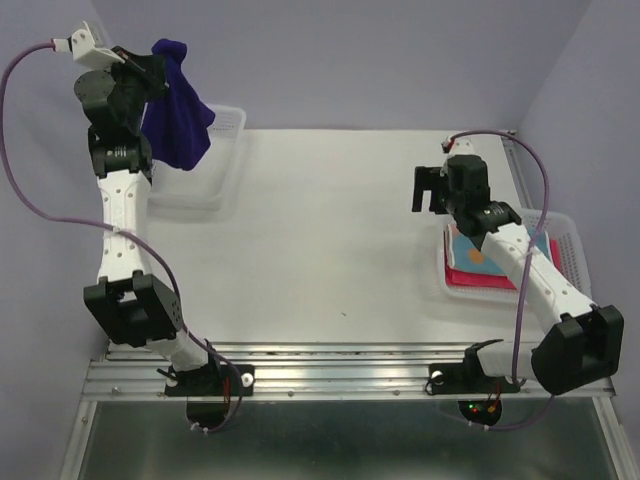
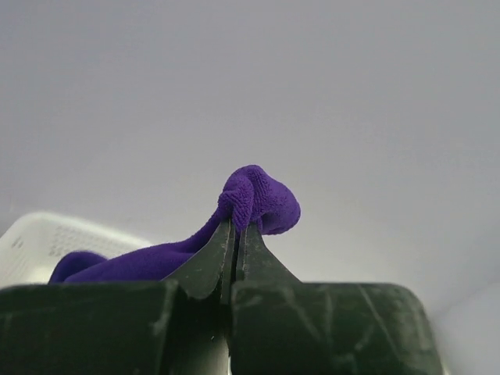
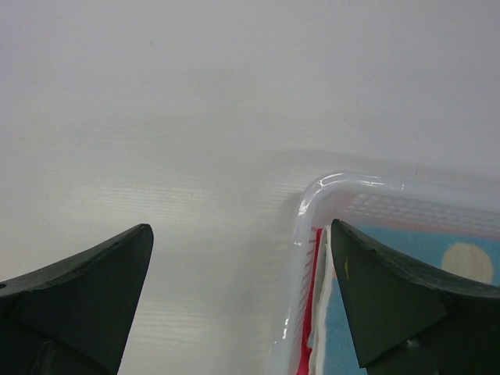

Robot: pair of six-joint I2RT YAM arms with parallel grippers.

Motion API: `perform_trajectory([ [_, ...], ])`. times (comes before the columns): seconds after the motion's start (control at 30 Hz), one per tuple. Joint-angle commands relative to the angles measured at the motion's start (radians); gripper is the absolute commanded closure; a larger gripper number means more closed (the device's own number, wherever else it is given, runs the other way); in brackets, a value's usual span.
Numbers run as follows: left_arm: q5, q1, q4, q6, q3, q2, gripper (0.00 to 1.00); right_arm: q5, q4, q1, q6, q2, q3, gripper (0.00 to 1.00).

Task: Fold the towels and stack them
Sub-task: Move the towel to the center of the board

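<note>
Left wrist view shows the left claw (image 2: 234, 225) clenched on the dark purple towel (image 2: 262, 199), while the right claw (image 3: 241, 226) stands released.

Bare table (image 1: 330, 230) between 2 obstacles: left basket (image 1: 215, 188), under the hanging purple towel (image 1: 180, 110), and right basket (image 1: 568, 232).

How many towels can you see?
3. The purple towel hangs from the left gripper, jaws shut, over the left basket; the light blue towel lies on the pink-red towel in the right basket. Others may be hidden there.
</note>
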Motion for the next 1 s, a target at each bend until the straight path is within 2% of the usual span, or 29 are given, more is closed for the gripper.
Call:
perform_trajectory([
  [0.0,0.248,-0.023,0.093,-0.030,-0.038,-0.136,1.00,-0.034,0.065,0.005,0.057,-0.099,-0.052,0.00],
  [0.1,0.329,-0.101,0.094,-0.024,-0.061,-0.230,1.00,-0.061,0.070,0.005,0.077,-0.178,-0.094,0.00],
  [0.17,0.325,-0.167,0.078,-0.012,-0.076,-0.276,1.00,-0.078,0.066,0.005,0.087,-0.213,-0.111,0.00],
  [0.2,0.322,-0.239,0.070,-0.003,-0.080,-0.318,1.00,-0.084,0.060,0.005,0.090,-0.233,-0.115,0.00],
  [0.33,0.197,-0.377,0.010,0.042,-0.136,-0.417,1.00,-0.107,0.037,0.005,0.111,-0.328,-0.151,0.00],
  [0.47,0.045,-0.505,-0.005,0.070,-0.278,-0.467,1.00,-0.149,0.014,0.005,0.127,-0.371,-0.187,0.00],
  [0.7,-0.027,-0.609,-0.071,0.085,-0.278,-0.292,1.00,-0.146,-0.024,0.005,0.137,-0.383,-0.206,0.00],
  [0.77,-0.150,-0.664,-0.106,0.131,-0.234,-0.199,1.00,-0.135,-0.030,0.005,0.137,-0.376,-0.211,0.00],
  [0.8,-0.169,-0.712,-0.117,0.149,-0.210,-0.116,1.00,-0.121,-0.033,0.005,0.136,-0.365,-0.211,0.00],
  [0.9,-0.176,-0.759,-0.158,0.188,-0.082,0.028,1.00,-0.097,-0.033,0.004,0.137,-0.340,-0.208,0.00],
  [0.93,-0.205,-0.761,-0.263,0.179,0.045,0.152,0.90,-0.095,-0.033,0.005,0.140,-0.322,-0.201,0.00],
  [0.97,-0.227,-0.761,-0.336,0.177,0.133,0.223,0.61,-0.092,-0.033,0.005,0.139,-0.310,-0.201,0.00],
])
